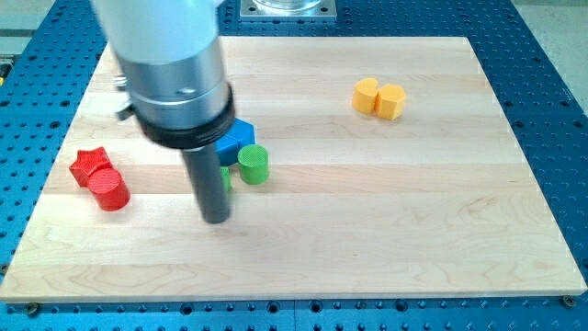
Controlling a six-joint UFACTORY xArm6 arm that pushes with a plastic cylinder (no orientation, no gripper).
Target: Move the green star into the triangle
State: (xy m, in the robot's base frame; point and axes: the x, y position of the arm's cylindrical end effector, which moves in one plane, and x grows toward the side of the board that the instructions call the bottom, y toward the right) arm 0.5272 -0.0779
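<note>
Green star [225, 176]: only a sliver of green shows at the right edge of my rod, left of centre on the board; shape cannot be made out from what is visible, the rest hidden behind the rod. It sits just beside the green cylinder, at its 9 o'clock, and below the blue block

My tip [215, 219]: rests on the wooden board [367, 202], at about 7 o'clock from the green sliver and very near it; contact cannot be told. No jaws on this rig, only the straight dark rod under a wide grey housing, holding nothing

Green cylinder [253, 165]: upright, at 2 o'clock from my tip, just below and right of the blue block

Blue block [235, 140]: partly covered by the housing, shape unclear; touching or nearly touching the green cylinder at its 11 o'clock

Red star [89, 164] and red cylinder [110, 188]: paired near the view's left edge, cylinder at 5 o'clock from the star, touching it. Well apart from my tip, at its 9 o'clock

Two yellow blocks: one [367, 95] and another [390, 101], side by side and touching, toward the view's top right, at 2 o'clock from the green cylinder and well apart from it; exact shapes hard to tell

Blue perforated table [551, 55] surrounds the board
</note>
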